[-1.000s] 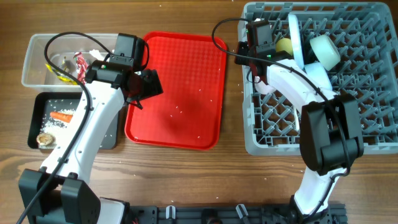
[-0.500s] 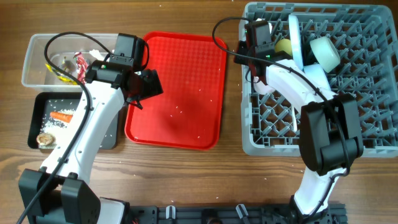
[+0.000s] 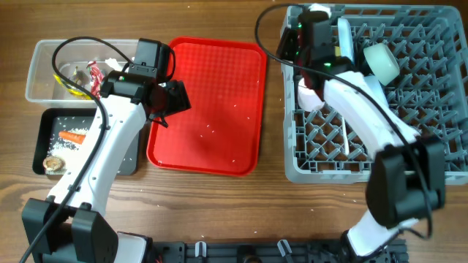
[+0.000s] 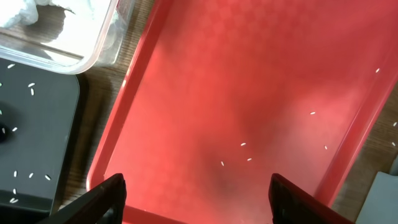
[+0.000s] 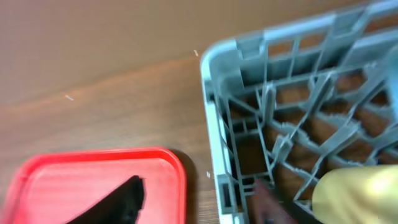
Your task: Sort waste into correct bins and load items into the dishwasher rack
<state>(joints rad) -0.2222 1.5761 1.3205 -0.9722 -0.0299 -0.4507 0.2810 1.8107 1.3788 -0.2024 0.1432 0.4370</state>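
R wrist cam's blurred; yellow cup (image 5: 357,190) runs off its btm-right corner. L wrist cam gives me only a corner of the clear tub (image 4: 102,43), tissue (image 4: 25,11) cropped up top.

overhead view evenly bright and sharp except for the motion-blurred right arm, with soft shadows on the red tray (image 3: 219,139); left wrist view bright, slightly soft, a dim shadow patch mid-tray; right wrist view heavily motion-blurred, the grey rack (image 5: 280,124) and yellow cup (image 5: 357,193) smeared

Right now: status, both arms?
Left pincer open, empty, over red tray. Right pincer open at dishwasher rack corner, yellow cup inside. Rice grains on tray.
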